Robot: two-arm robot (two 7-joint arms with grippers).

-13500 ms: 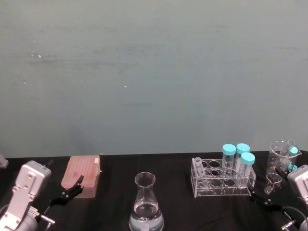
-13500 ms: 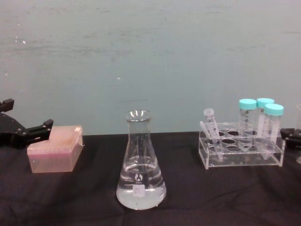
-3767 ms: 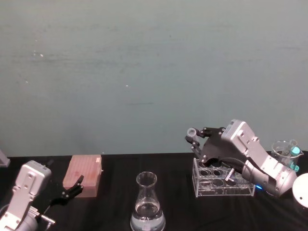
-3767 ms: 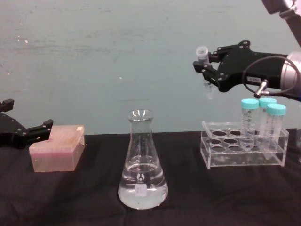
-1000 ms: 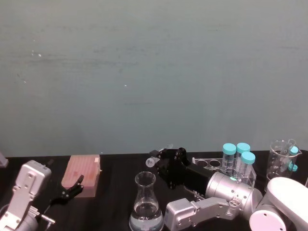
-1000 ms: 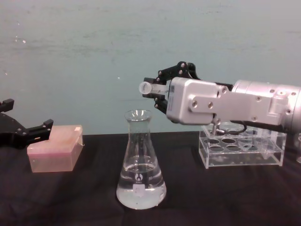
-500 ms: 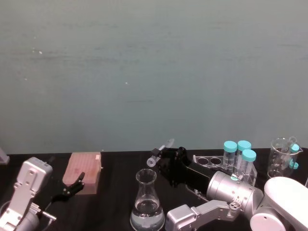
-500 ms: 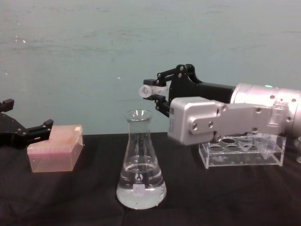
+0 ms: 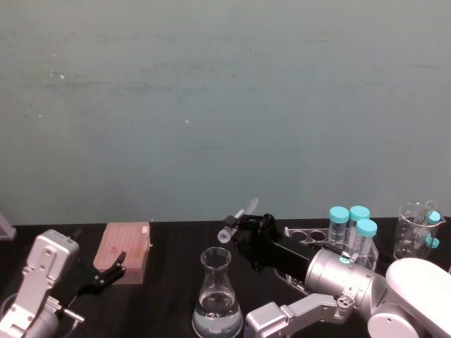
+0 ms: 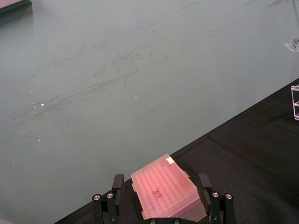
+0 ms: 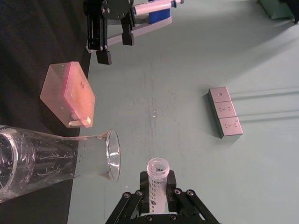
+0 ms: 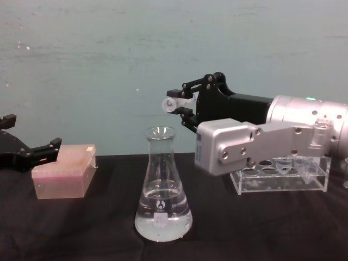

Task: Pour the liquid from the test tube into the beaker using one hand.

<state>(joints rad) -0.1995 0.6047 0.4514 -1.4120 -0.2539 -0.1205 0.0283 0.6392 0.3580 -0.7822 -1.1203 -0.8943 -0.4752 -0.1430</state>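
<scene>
**Head view.** The right end effector [image 9: 238, 227] reaches in from the right, clamped on the test tube [image 9: 237, 220]. The tube is tilted, with its open mouth lower than its tip and pointing to the robot's left. It hangs above and just behind the mouth of the flask [image 9: 216, 292]. The flask stands upright on the black counter [image 9: 169, 282], with clear liquid [image 9: 217, 318] in its wide base. To its right, a clear rack [image 9: 303, 238] holds 3 teal-capped tubes [image 9: 358, 229] upright at its right end. At the far right, a glass cup [image 9: 412, 236] holds small teal-topped pieces. The left end effector [image 9: 106, 274] sits low on the left, just beside a pink box [image 9: 125, 250].

**Left wrist view.** The left end effector's 2 fingers stand wide apart and hold nothing. The closed pink box shows between them, lying on the counter.

**Right wrist view.** The test tube is pinched between the 2 fingers, with its mouth uncapped and printed marks on its wall. I cannot tell whether there is liquid inside it. The flask's rim is near the tube's mouth, off to one side.

**Chest view.** The tube lies almost level, its mouth slightly lower than its tip. The mouth is above the flask's rim, just to the right of it and clear of the glass. The liquid fills the flask's broad bottom, well below the narrow neck. The rack stands behind the silver arm.
</scene>
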